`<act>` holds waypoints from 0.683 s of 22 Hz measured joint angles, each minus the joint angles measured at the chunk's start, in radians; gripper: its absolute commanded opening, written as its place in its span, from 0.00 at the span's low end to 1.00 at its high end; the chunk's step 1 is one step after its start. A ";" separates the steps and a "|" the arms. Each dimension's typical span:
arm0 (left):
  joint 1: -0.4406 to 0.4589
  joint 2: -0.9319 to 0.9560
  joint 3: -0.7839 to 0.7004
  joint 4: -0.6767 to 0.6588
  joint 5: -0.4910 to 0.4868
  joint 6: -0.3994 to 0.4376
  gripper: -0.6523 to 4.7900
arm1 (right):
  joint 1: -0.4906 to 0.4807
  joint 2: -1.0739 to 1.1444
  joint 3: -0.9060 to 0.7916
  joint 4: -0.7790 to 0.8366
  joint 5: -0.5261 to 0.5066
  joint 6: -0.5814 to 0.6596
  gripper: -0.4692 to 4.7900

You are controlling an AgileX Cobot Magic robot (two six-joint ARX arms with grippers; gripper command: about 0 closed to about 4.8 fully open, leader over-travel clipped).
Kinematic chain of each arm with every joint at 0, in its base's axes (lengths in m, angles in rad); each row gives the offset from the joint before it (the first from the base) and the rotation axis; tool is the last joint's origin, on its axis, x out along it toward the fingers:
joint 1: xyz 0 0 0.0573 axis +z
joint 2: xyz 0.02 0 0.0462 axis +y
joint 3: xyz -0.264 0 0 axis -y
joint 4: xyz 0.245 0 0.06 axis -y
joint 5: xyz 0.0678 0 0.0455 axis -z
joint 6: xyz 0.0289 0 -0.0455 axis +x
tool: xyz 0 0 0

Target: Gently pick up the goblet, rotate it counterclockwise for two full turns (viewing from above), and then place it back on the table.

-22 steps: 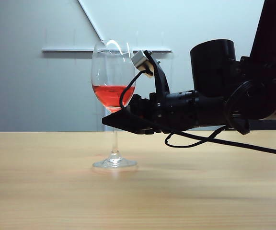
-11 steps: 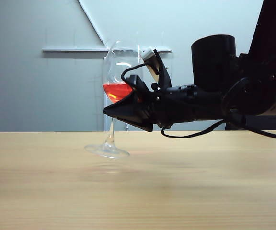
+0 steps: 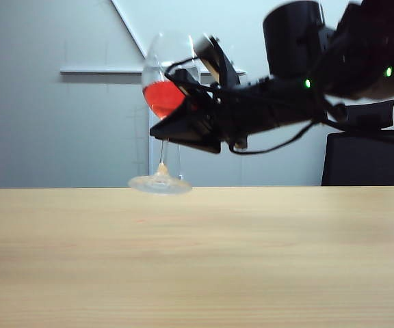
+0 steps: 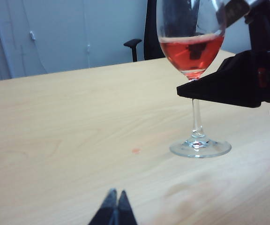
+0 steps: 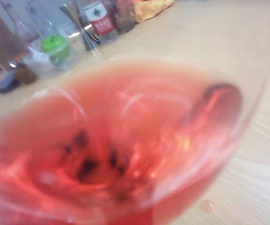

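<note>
Goblet (image 3: 161,96) higher, chair (image 3: 366,156) apparently behind.

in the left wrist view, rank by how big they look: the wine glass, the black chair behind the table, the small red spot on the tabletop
1. Tall clear wine glass with red liquid, though nearness to the camera inflates it.
2. Black office chair, partly hidden and farther off.
3. Small red spot on the beige wooden tabletop.

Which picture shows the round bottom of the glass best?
The left wrist view: the glass's foot looks sharp and whole above the table. The exterior view shows it edge-on and blurry. The right wrist view doesn't show the foot.
</note>
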 measured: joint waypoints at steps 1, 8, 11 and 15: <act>0.000 -0.006 0.000 0.001 0.000 0.000 0.11 | 0.011 -0.028 0.012 -0.068 0.029 -0.033 0.08; 0.000 -0.005 0.000 0.000 0.000 0.000 0.11 | 0.049 -0.085 0.045 -0.336 0.124 -0.208 0.08; 0.000 -0.005 0.000 0.000 0.000 0.000 0.11 | 0.096 -0.124 0.045 -0.473 0.193 -0.334 0.08; 0.000 -0.005 0.000 0.000 0.000 0.000 0.11 | 0.143 -0.137 0.045 -0.491 0.278 -0.467 0.08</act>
